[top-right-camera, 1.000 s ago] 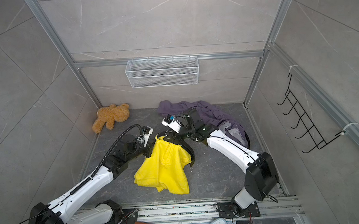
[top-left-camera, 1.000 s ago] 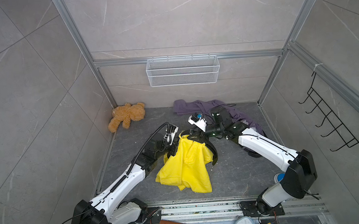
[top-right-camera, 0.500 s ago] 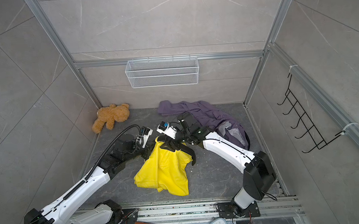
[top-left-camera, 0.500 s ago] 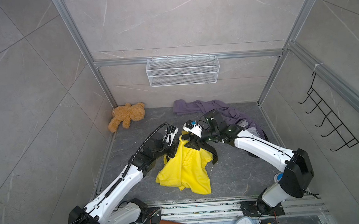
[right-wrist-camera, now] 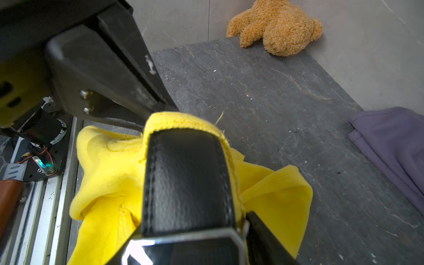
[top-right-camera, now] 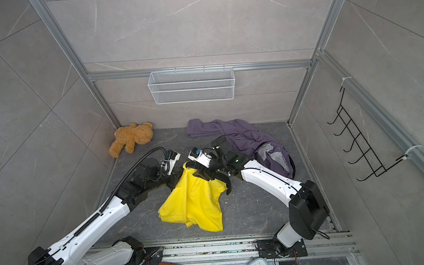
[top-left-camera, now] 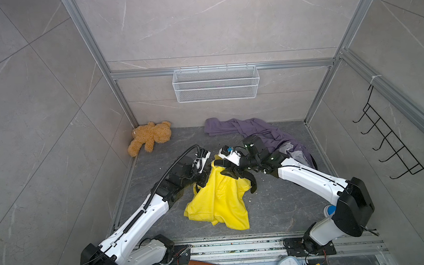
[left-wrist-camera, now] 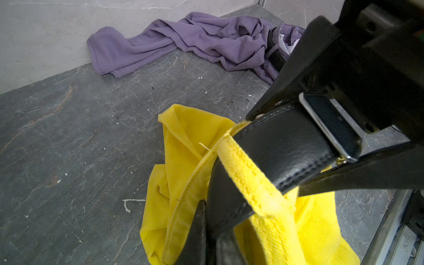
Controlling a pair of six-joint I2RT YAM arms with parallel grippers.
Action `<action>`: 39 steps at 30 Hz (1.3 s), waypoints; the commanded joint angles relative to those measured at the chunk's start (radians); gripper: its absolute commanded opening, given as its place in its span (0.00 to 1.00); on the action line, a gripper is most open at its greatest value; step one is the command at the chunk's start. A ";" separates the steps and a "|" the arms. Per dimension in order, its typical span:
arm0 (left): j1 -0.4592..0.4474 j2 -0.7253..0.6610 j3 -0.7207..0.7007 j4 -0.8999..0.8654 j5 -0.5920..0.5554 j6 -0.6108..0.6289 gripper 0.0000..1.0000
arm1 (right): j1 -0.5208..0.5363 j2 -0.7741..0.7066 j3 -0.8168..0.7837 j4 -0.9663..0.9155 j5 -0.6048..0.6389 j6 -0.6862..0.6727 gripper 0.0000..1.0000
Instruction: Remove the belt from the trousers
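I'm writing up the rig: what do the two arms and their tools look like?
The left arm and right arm have white shells with black joints. A black ribbed cable loops along the left one. The left tool and right tool are black with flat, tapering fingers; a white camera block sits behind each.

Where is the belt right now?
In both top views the belt hangs over the middle of the floor, threaded through a loop of the yellow trousers; the left wrist view shows its buckle end inside the right gripper.
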 commanded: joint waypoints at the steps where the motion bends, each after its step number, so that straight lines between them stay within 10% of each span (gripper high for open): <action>1: 0.000 -0.008 0.057 0.022 0.001 -0.022 0.00 | 0.002 -0.029 -0.011 0.032 0.021 -0.001 0.52; 23: 0.005 0.014 0.082 -0.029 -0.011 -0.025 0.00 | -0.013 -0.037 0.042 -0.096 -0.060 -0.042 0.54; 39: 0.006 0.015 0.072 -0.082 -0.025 -0.037 0.00 | -0.026 -0.055 0.027 -0.044 -0.023 -0.003 0.29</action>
